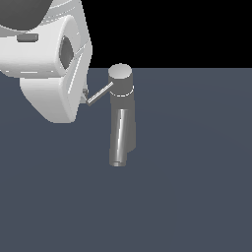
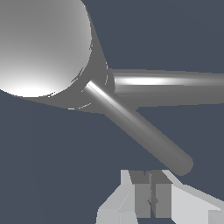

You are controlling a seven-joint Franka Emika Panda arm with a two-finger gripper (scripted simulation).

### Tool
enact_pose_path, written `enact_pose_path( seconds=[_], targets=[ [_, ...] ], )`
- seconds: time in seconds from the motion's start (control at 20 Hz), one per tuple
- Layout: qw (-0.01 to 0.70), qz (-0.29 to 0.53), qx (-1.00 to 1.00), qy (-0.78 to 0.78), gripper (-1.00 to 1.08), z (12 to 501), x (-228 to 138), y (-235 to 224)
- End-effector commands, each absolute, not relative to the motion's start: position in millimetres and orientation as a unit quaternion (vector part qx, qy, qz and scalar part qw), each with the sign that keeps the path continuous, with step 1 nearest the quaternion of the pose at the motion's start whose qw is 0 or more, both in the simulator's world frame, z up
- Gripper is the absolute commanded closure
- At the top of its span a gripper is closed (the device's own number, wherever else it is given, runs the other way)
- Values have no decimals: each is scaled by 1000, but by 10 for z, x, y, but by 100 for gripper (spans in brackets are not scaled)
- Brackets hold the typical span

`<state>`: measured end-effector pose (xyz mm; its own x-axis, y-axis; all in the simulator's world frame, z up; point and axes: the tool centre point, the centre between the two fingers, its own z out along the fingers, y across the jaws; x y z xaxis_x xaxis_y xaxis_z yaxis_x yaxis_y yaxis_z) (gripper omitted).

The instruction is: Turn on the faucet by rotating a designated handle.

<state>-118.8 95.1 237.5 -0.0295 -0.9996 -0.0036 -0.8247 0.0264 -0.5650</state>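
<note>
Gripper (image 2: 151, 197) fingers sit pressed together with nothing between them, just beside the free end of the handle (image 1: 100, 93), which you see angling off the cap of the upright faucet (image 1: 121, 115) toward the exterior view's left, standing on the dark floor (image 1: 197, 187).

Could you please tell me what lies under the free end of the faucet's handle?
Under the handle tip, the wrist view shows only bare dark floor, with the gripper close beside it. In the exterior view that spot is in plain sight, just right of the gripper's white body.
</note>
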Motion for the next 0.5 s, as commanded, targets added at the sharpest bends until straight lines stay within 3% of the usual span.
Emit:
enact_pose_path(
  seconds=[0.0, 0.45],
  targets=[
    [202, -212, -654, 697, 108, 2330, -1229, 773],
    [201, -212, -653, 698, 108, 2240, -1366, 646]
  ],
)
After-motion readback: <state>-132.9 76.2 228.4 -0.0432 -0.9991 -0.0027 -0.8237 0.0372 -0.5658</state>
